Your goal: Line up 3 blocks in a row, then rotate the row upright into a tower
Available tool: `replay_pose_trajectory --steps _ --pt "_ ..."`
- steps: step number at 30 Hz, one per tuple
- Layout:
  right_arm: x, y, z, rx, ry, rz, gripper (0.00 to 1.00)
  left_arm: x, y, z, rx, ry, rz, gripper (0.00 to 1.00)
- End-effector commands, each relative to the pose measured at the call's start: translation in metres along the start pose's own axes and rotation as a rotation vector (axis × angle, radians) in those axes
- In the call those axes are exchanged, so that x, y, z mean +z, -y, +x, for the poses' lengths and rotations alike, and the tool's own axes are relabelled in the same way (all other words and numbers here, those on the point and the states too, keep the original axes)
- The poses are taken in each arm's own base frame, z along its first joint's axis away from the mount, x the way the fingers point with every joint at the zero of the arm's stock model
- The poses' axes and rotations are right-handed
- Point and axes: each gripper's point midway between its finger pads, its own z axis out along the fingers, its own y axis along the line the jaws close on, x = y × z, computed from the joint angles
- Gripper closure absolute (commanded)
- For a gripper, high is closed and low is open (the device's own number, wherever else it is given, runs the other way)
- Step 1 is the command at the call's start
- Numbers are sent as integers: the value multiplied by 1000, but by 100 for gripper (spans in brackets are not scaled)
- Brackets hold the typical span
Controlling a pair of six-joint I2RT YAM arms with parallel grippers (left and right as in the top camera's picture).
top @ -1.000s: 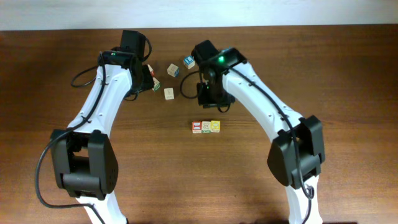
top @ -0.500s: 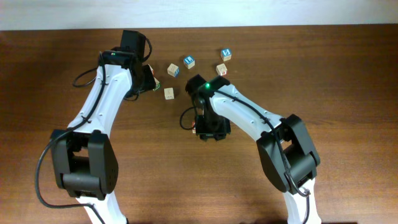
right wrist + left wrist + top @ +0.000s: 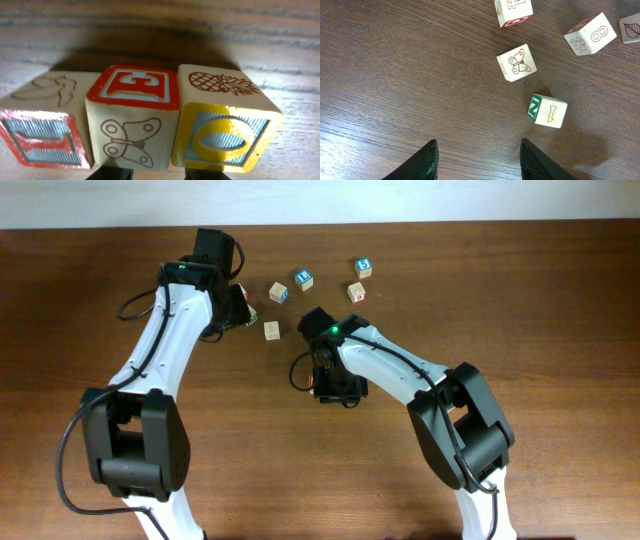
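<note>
From above, we see the right gripper (image 3: 335, 387) low over the middle of the brown wooden table (image 3: 560, 330). The arm's own body covers what lies under it. The left gripper (image 3: 236, 306) hangs at the far left, near some loose small wooden cubes (image 3: 278, 292) scattered along the far side. In the left wrist view, the two dark fingers (image 3: 427, 161) stand wide apart with only bare wood between them, so this pincer is open and empty. Beyond it lie a pale wooden cube with a butterfly drawing (image 3: 516, 62) and a pale wooden cube with a green letter N (image 3: 546, 110). In the right wrist view, the three small pale wooden alphabet blocks (image 3: 132, 95) stand in one straight row, side touching side. The left block (image 3: 42, 132) has a red-bordered face, the middle block (image 3: 131, 137) carries a red letter E on top and a butterfly in front, and the right block (image 3: 225, 132) shows a yellow ring. The tips of the right fingers (image 3: 116, 174) are only just in the frame, apart from each other and in front of the row, holding nothing that we can see. We judge that the rotating is at its beginning or in its course. The pictures do not tell us if any block is already turned, so we cannot count any of the three as done.
</note>
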Motion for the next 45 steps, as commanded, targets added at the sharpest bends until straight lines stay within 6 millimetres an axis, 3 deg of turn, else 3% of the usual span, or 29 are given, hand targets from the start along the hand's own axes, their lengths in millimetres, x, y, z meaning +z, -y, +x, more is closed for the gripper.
replay_pose_trajectory --steps 1,5,7,8,12,19,30,37,39,41,43,44,45 --pt "-2 3 -2 -2 29 26 67 4 1 5 0 -17 1 50" --pt "-1 3 0 -2 20 27 67 4 1 5 0 -17 1 50" --pt "-2 0 4 -21 -3 5 72 4 2 5 0 -17 2 50" --pt "-6 -4 8 -32 -19 -15 76 4 2 5 0 -17 2 50" --pt "-26 -15 6 -41 -1 -55 76 4 2 4 0 -15 2 50" --pt "-18 -30 3 -30 101 18 76 4 2 3 -3 -11 8 48" --pt "-16 -30 -13 1 183 31 76 4 2 3 -3 -13 7 48" --pt "-18 -33 -11 -3 171 17 78 4 2 4 -3 -15 6 48" --pt "-36 -40 -9 -30 168 -24 84 4 1 4 -2 -17 5 49" --pt "-75 -44 -11 -56 219 -61 82 3 0 7 0 -29 0 54" --pt "-120 -40 -15 -69 273 -96 72 1 6 15 46 -69 37 57" --pt "-144 -32 -16 -77 297 -105 57 -3 8 21 59 -101 58 56" --pt "-162 -24 -16 -82 313 -109 54 -5 9 24 61 -118 64 56"
